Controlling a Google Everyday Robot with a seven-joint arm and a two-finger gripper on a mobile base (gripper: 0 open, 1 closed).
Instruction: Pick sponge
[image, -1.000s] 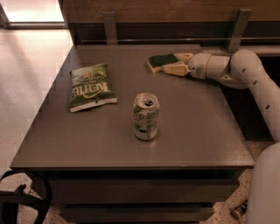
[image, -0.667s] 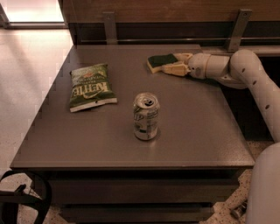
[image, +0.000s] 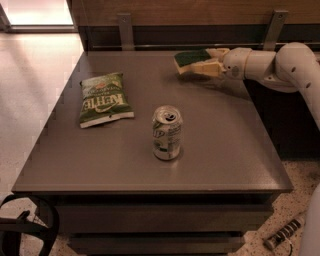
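Gripper: my gripper (image: 210, 63) is clamping the sponge (image: 191, 59) by its right end, over the far right of the matte grey table (image: 225, 145) | Sponge: flat rectangle, dark green scouring top, pale yellow foam | Axis: lying left-right, free end pointing left | Nearby: shiny can (image: 167, 133), crinkly chip bag (image: 104, 99)

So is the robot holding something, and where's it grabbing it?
Yes. The gripper holds the sponge by its right end, the end nearest the arm.
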